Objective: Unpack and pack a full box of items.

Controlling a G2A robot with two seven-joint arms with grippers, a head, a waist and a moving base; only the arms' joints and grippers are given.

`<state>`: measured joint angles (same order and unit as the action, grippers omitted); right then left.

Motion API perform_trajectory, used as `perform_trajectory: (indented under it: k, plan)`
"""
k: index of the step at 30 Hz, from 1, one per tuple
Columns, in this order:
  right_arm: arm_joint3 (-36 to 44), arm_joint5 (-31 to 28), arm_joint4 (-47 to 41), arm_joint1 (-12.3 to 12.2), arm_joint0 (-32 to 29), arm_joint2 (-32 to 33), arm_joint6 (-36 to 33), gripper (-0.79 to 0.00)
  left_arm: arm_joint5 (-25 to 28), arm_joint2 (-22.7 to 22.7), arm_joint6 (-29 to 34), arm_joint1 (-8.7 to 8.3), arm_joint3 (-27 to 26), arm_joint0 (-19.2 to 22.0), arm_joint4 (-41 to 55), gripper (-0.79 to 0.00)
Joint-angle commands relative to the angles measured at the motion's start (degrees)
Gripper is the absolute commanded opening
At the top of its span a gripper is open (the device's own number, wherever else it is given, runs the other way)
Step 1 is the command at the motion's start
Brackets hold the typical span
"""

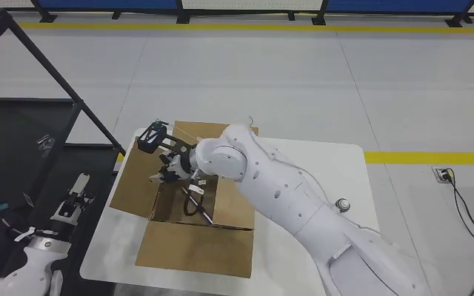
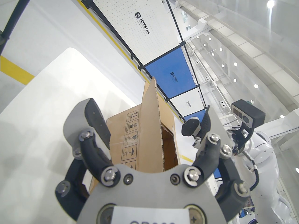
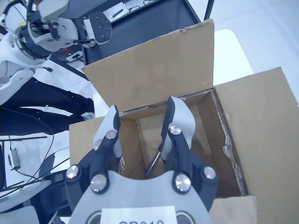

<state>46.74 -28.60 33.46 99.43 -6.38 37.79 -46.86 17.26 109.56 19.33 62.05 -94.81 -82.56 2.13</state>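
Room: pale hall floor with yellow lines; white table [image 1: 311,159]; black cart [image 1: 33,140] beyond the table's left edge.
Top view, box: cardboard box [image 1: 192,251] at the table's left end, flaps folded out. A slim black-and-silver tool [image 1: 198,207] lies on its bottom.
Top view, right gripper [image 1: 172,169]: over the far rim of the opening.
Left wrist view, left gripper [image 2: 143,117]: spread wide, nothing held; faces the box's outer side wall, apart from it.
Right wrist view: right gripper's fingers moderately apart and empty, above the opening; the tool lies below against an inner wall.
Step (judged): right gripper open and empty above the tool. I cannot tell whether this is unpacking's last item or packing's first.
Next move (judged): if packing, move clear of the box, leaving the tool inside; if unpacking, descend between the walls, straddle the thin shaft, and close without scraping the cardboard.
Print: a column of handling symbols on the box's side; logos on the wall panels; a white label on each wrist plate, cut off.
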Motion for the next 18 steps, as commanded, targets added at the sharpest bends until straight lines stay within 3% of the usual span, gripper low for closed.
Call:
perform_trajectory:
  k: [1,4,11,18]
  plan:
    - [7.2,-0.3,1.7,-2.9,-3.9,4.2,-2.4,-0.203,0.0,-0.2,0.0,0.00,-0.1,0.1,-0.3,0.000]
    - [19.7,-0.4,5.0,-6.7,-11.3,10.7,-7.8,-0.006,-0.1,-0.3,-0.1,0.00,-0.2,0.2,-0.5,0.000]
    - [50.3,4.3,15.1,-13.3,-33.0,27.5,-17.3,0.000,-0.7,-0.5,-0.2,-0.01,-0.7,0.5,-1.0,0.000]
    - [69.5,9.2,21.6,-16.6,-53.6,43.2,-19.8,0.000,-1.0,-1.3,-0.4,0.02,-0.7,1.0,-1.7,0.000]
